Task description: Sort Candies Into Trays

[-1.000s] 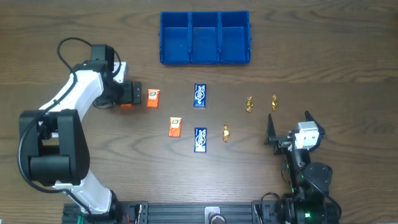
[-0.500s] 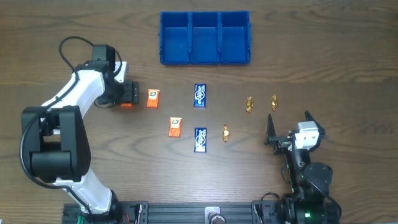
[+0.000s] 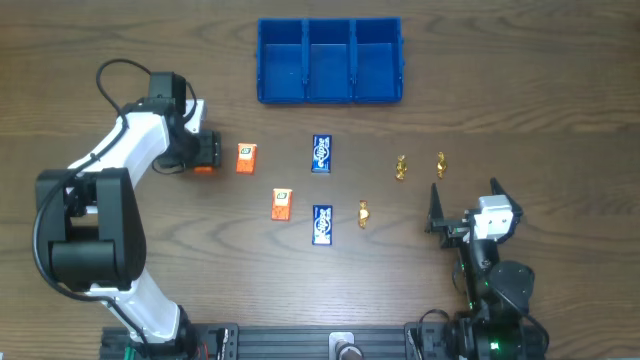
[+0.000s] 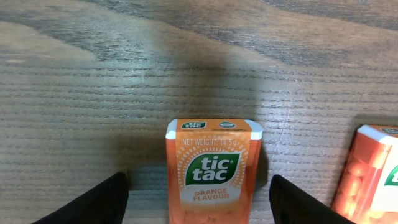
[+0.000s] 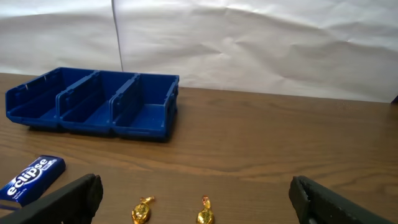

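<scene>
Blue three-compartment tray [image 3: 330,95], left end effector [image 3: 218,152] beside orange candy box [image 3: 246,158]

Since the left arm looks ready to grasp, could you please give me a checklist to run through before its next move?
1. Left gripper open: ok.
2. Orange mint box lies between its fingers: ok.
3. Fingers low enough to grip it: cannot tell.
4. Second orange mint box apart from the first: ok.
5. Blue three-compartment tray empty: ok.
6. Right gripper open, clear of the tray: ok.
</scene>
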Tool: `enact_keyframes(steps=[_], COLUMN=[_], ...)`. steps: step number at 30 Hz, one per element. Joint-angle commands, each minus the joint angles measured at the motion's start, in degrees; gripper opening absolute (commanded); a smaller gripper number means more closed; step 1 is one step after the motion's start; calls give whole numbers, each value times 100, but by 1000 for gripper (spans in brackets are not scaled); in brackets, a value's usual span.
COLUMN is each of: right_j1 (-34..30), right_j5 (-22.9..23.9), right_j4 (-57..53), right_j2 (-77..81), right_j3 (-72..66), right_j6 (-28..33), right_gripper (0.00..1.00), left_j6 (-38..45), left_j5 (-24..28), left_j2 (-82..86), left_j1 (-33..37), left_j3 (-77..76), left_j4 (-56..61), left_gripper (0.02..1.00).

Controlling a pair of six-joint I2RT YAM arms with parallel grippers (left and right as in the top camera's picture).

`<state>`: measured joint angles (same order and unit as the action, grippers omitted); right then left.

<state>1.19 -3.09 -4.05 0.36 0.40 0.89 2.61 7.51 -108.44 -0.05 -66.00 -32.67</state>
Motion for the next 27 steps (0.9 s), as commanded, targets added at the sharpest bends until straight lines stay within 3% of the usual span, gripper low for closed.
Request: enact_keyframes(steps=[1,13,27], right_j1=[-28,-31,-31], right_j5=[4,2,4], right_j4=[-63,-63,-63], right_j2=[-13,-13,-13], right_j3=[4,4,4], right_j6=[72,72,72], right_gripper=[998,998,998], left_j6=[-2,0,-2], left_j5=[-44,-50,-46], left_j2=[-96,-179,-197], left_j1=[4,-37,-52], left_j3=[-26,-26,-26], left_j4=[17,50,155], left_gripper=[730,671,463])
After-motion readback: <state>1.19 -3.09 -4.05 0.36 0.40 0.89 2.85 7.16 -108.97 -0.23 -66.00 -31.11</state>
